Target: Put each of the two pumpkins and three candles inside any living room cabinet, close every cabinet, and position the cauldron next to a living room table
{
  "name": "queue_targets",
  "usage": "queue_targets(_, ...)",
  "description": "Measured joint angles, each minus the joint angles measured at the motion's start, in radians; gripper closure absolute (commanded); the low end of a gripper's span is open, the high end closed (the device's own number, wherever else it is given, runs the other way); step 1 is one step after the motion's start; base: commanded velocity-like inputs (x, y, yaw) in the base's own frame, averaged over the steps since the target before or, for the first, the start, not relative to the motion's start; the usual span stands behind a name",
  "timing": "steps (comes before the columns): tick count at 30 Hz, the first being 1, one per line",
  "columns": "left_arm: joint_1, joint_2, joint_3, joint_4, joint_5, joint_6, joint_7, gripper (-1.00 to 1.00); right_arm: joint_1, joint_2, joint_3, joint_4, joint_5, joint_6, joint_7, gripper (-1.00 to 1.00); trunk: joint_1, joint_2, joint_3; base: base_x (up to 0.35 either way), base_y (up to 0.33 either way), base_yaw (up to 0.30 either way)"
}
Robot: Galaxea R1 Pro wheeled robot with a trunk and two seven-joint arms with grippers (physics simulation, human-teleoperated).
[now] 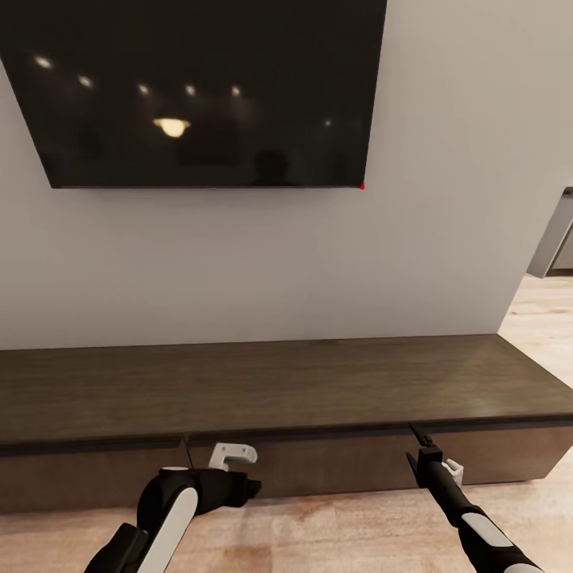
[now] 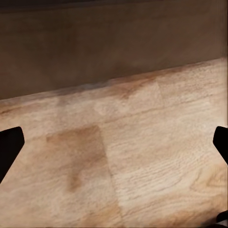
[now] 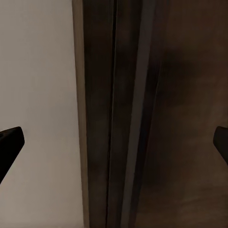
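Note:
The long dark brown cabinet (image 1: 286, 386) runs along the wall, its flat top bare and its plain fronts looking flush. My left gripper (image 1: 251, 485) hangs low before the cabinet's front. In the left wrist view the left gripper (image 2: 114, 142) is open over the plank floor, and the cabinet base (image 2: 109, 47) lies beyond it. My right gripper (image 1: 422, 446) is held against the top edge of the front. Seen from the right wrist, the right gripper (image 3: 114, 142) is open, facing the cabinet's edge seam (image 3: 118, 114). The pumpkins, candles, cauldron and table are out of view.
A black TV (image 1: 199, 87) hangs on the pale wall (image 1: 318, 255) above the cabinet. Light wood floor (image 1: 334, 533) lies under my arms. Past the cabinet's right end the floor continues toward a grey unit (image 1: 557, 239).

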Motion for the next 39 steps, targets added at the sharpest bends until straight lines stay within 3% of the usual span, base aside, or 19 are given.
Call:
queue_targets(4,0.0,0.001,-0.001,-0.001,0.031,0.002,-0.003,-1.0,0.0,0.0,0.0,0.0,0.0,0.0,0.0,-1.0,0.0,0.0,0.0,0.0,0.0,0.0)
queue_targets(6,0.0,0.002,-0.003,-0.006,0.08,0.002,-0.005,-1.0,0.0,0.0,0.0,0.0,0.0,0.0,0.0,-1.0,0.0,0.0,0.0,0.0,0.0,0.0)
queue_targets(8,0.0,0.003,-0.005,-0.01,0.147,0.002,-0.02,-1.0,0.0,0.0,0.0,0.0,0.0,0.0,0.0,-1.0,0.0,0.0,0.0,0.0,0.0,0.0)
queue_targets(9,-0.001,0.003,-0.006,-0.011,0.199,0.002,-0.042,-1.0,0.0,0.0,0.0,0.0,0.0,0.0,0.0,-1.0,0.0,0.0,0.0,0.0,0.0,0.0)
queue_targets(12,-0.001,0.013,-0.006,-0.014,0.275,0.003,-0.104,-1.0,0.0,0.0,0.0,0.0,0.0,0.0,0.001,-1.0,0.0,0.0,0.0,0.0,0.0,0.0)
queue_targets(14,-0.001,0.027,-0.006,-0.015,0.302,0.003,-0.143,-1.0,0.0,0.0,0.0,0.0,0.0,0.0,0.001,-1.0,0.0,0.0,0.0,0.0,0.0,0.0)
queue_targets(21,-0.002,0.043,-0.006,-0.016,0.332,0.002,-0.181,-1.0,0.0,0.0,0.0,0.0,0.0,0.0,0.001,-1.0,0.002,-0.001,-0.015,0.0,0.0,0.0)
queue_targets(35,-0.001,0.046,-0.007,-0.022,0.338,0.002,-0.191,-1.0,0.0,0.0,0.0,-0.001,0.001,0.0,0.002,-1.0,0.002,-0.001,-0.015,0.034,0.008,0.0)
queue_targets(39,-0.001,0.046,-0.007,-0.023,0.338,0.002,-0.192,-1.0,0.0,0.0,0.0,-0.001,0.025,0.0,0.007,-1.0,0.002,-0.001,-0.015,0.065,0.017,0.0)
